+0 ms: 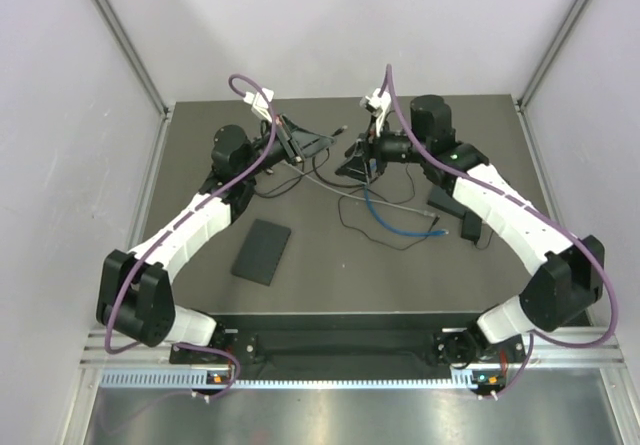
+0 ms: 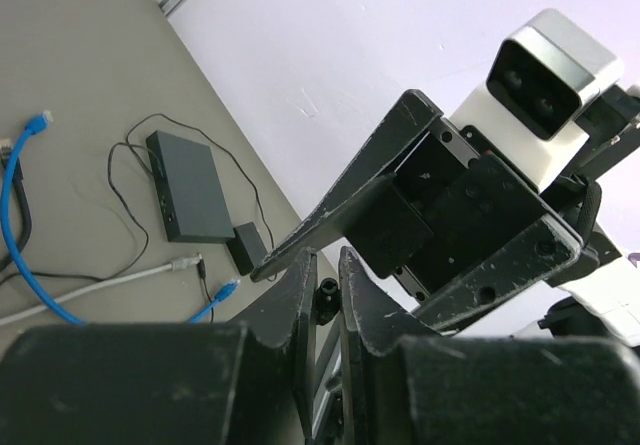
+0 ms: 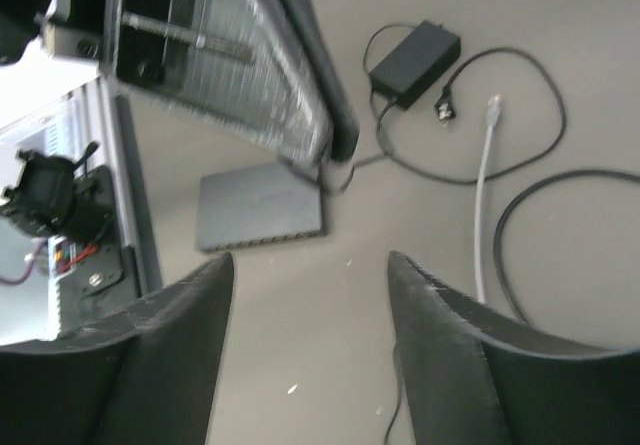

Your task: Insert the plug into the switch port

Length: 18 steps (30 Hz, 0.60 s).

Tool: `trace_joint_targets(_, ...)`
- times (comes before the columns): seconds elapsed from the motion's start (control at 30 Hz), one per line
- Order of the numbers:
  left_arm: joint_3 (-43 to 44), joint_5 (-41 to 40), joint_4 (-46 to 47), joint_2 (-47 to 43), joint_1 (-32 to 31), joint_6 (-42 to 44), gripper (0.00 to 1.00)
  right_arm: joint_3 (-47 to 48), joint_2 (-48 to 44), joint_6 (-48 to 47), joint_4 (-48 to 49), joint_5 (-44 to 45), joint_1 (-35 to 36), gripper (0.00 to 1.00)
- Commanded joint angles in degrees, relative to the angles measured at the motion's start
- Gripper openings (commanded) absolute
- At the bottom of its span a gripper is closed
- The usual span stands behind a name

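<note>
The left tool (image 2: 328,270) is held nearly closed, with a small dark piece (image 2: 325,289) pinched in the narrow gap. Whether that is the plug cannot be told. The right tool (image 3: 310,262), at 3 o'clock of it above the counter (image 1: 330,265), is spread wide and empty, probably so that a handover can be made. The switch (image 1: 262,251) is laid flat at 7 o'clock, its ports exposed. A grey cable's plug (image 3: 493,105) is seen loose on the counter.

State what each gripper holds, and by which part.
Right gripper holds nothing; its jaws are open. Left gripper is nearly shut; whether it grips anything cannot be told.
</note>
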Motion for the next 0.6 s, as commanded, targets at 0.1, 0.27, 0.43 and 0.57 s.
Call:
trace_joint_targets(0.1,-0.91,-0.67,5.51,0.65,0.88,-4.22,0.0,3.23,2.71,1.99,11.73,0.69,2.03,0.53)
trace_joint_targets(0.27,-1.35,-0.68,5.77,1.36,1.32,-5.8,0.0,5.08,4.91,2.26,13.75,0.6,3.18,0.44)
trace_joint_targets(0.43,-1.79,-0.5,6.48,1.88,1.41,-7.47,0.0,7.09,7.54,2.08,15.32,1.74,3.97,0.4)
trace_joint_targets(0.57,-1.79,-0.76,6.57,1.88,1.76,-7.91,0.0,8.24,8.78,1.82,15.69,1.57,4.41,0.26)
